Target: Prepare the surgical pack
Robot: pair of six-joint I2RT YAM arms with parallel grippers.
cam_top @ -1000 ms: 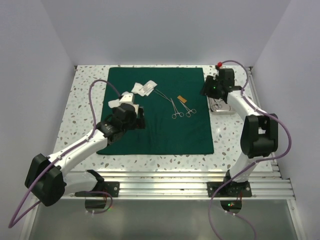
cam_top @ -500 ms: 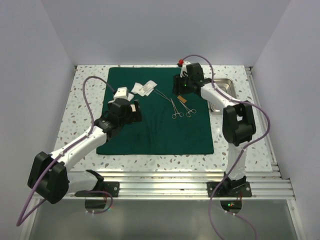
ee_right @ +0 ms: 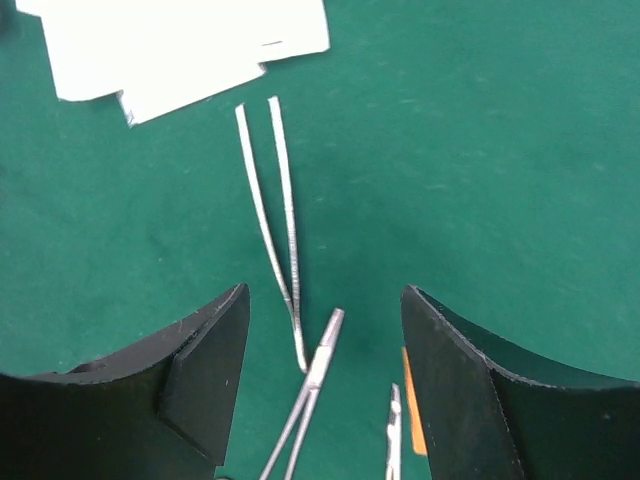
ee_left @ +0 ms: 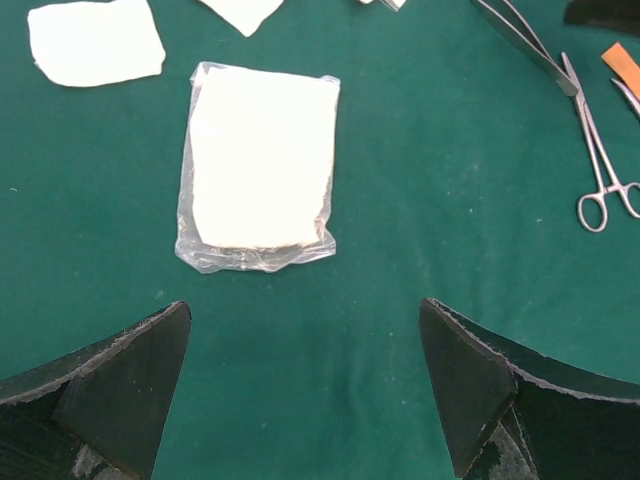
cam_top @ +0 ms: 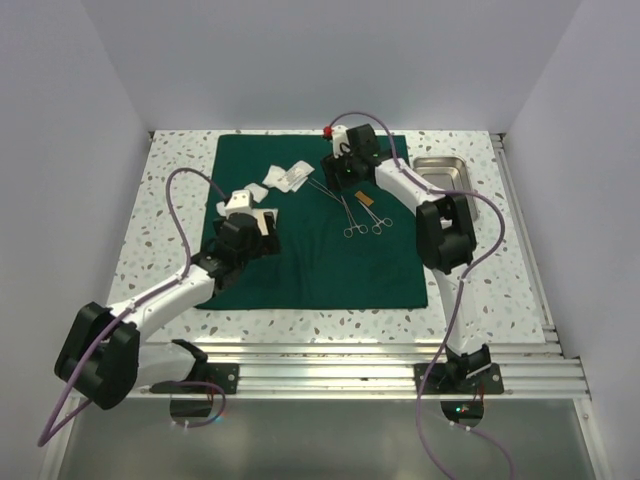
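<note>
Pack not yet assembled. The green cloth (cam_top: 330,270) lies flat on the speckled table (cam_top: 165,200), and the steel tray (cam_top: 450,166) sits just beside its right edge. On the cloth:

- **Tweezers** (ee_right: 270,200): thin, shiny, tapered, directly ahead of the right end effector (ee_right: 322,320), which is spread wide and empty.
- **Gauze pad** (ee_left: 258,165): soft, white, sealed in crinkly clear plastic, ahead of the left end effector (ee_left: 303,320), also spread and empty.

Risks:

- The tweezers are flat and slick, so the fingers may skate off or pinch cloth instead.
- A clamp (ee_right: 312,385) tip lies just beside their joined end and could get dragged.
- The plastic wrap may slide.
</note>
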